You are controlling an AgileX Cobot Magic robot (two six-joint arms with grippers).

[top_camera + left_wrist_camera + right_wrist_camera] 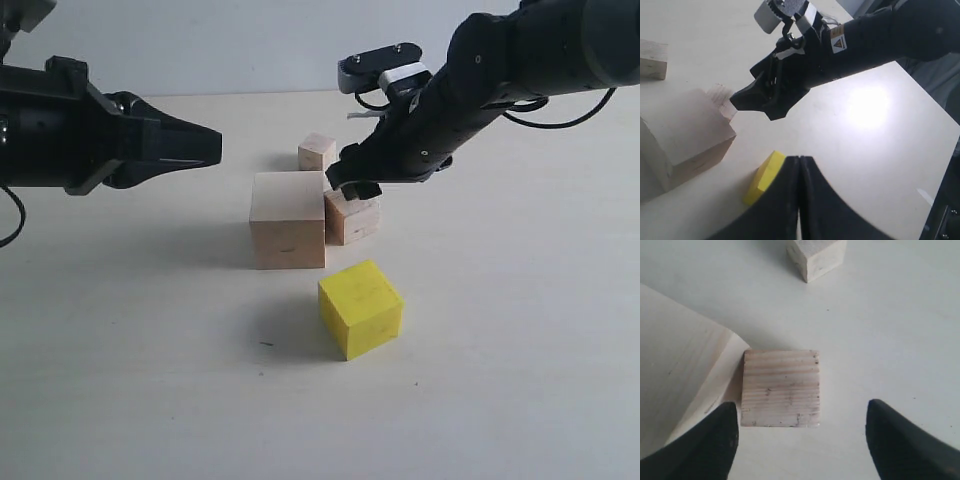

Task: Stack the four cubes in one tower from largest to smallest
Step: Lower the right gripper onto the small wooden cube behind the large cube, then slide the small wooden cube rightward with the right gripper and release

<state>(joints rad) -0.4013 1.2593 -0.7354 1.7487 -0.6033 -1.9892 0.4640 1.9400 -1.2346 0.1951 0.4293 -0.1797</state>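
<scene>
Up front, yellow cube (360, 308), alone on the pale table (140, 400), turned with one corner forward. Just behind it and a bit to the left, big pale wood cube (288, 222), flat on the table too. Tucked in by that big cube's right side, middle pale wood cube (352, 220), a little turned; too close to tell if touching or not. Right over this middle cube, right end effector (801, 415), hanging low, opened very wide, spread out past both sides of the cube, gripping nothing. Farther back, small pale wood cube (316, 152), on its own, apart from the others. Off on the left side, up in the air, left end effector (212, 147), squeezed fully shut with nothing inside, tip pointing toward the cubes. Each cube down on the table, no stacking yet.
</scene>
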